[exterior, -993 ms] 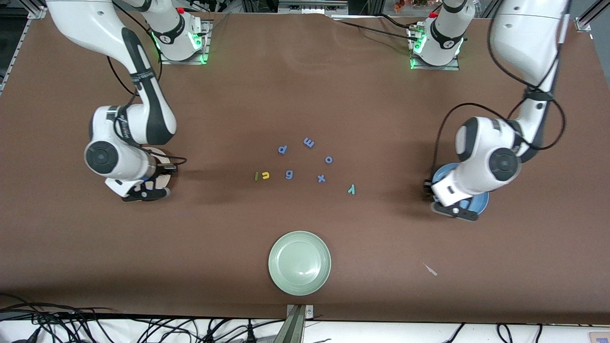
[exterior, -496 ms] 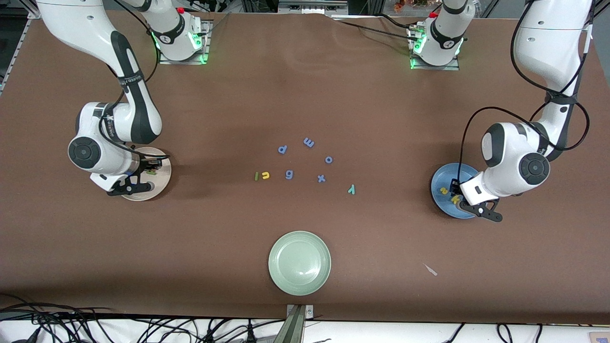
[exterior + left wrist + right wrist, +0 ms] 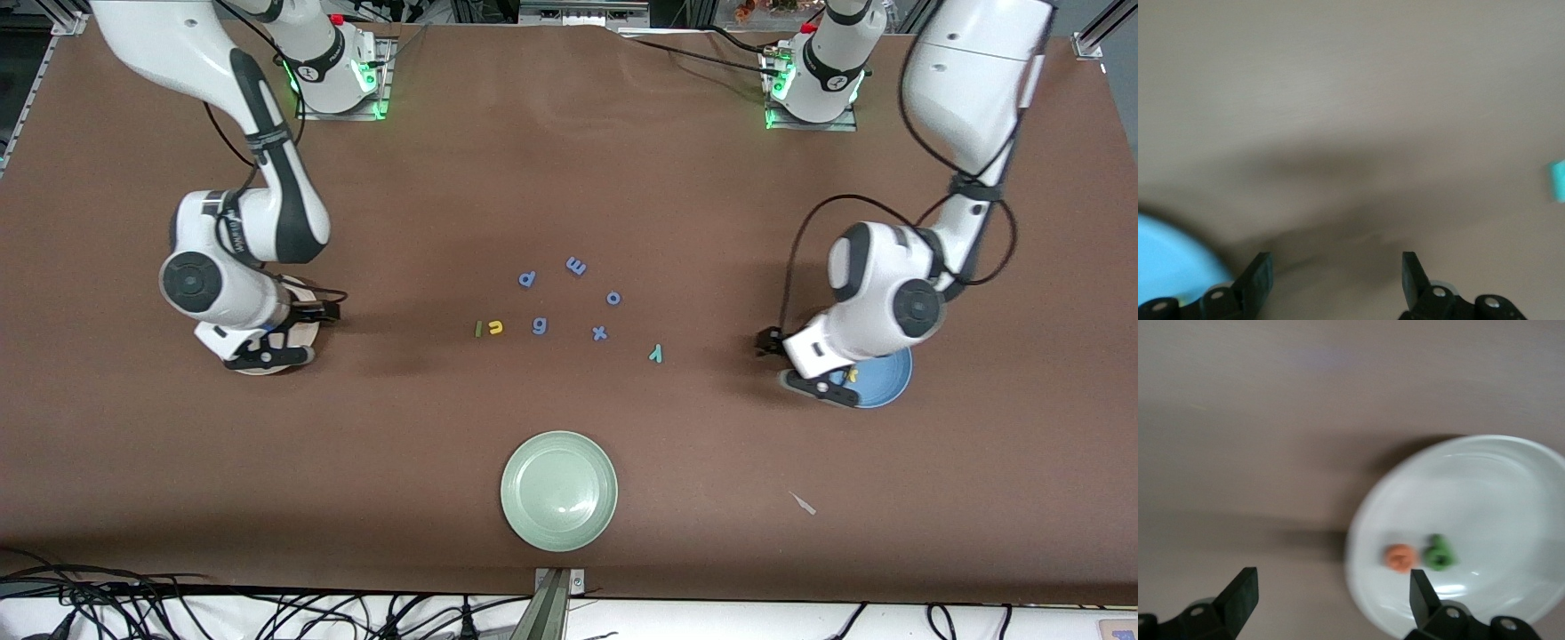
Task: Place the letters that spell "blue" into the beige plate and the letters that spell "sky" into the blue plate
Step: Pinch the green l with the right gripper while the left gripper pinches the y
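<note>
Both tools are spread: left tool [image 3: 813,378] over the blue plate's edge, right tool [image 3: 267,351] over the beige plate [image 3: 1485,520].

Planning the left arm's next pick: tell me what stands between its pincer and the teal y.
Nothing visible stands in the way. The left pincer, open and empty, is over the blue plate's edge; only bare table lies between it and the teal y. The periwinkle x lies past the y, toward the right arm's end.

You can read loose foam letters on the worktop [image 3: 569,178]: p, m, o, x, g, u, y
</note>
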You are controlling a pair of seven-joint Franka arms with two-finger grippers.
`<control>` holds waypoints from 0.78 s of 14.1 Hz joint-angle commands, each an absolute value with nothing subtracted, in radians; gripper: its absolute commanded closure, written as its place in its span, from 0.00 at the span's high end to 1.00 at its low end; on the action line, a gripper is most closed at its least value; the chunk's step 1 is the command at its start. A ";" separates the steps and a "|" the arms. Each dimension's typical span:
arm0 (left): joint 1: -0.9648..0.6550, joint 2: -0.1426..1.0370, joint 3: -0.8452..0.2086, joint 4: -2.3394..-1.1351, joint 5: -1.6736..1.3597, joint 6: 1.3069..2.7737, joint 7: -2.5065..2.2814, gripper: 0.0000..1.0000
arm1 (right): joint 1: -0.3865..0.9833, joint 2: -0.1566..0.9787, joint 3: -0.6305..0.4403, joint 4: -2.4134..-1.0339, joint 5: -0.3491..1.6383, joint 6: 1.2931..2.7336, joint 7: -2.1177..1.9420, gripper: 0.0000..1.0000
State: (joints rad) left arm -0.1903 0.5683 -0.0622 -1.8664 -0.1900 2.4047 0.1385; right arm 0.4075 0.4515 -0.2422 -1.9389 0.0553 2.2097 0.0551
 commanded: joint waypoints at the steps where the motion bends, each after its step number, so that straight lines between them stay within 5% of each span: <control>1: -0.300 0.601 -0.052 -1.832 -0.216 2.444 -0.044 0.86 | 0.419 0.477 -0.166 -1.893 0.080 2.217 0.191 1.00; 11: -0.431 0.718 -0.060 -1.671 -0.216 2.480 -0.255 0.83 | 0.440 0.635 0.015 -1.720 0.084 2.275 0.449 1.00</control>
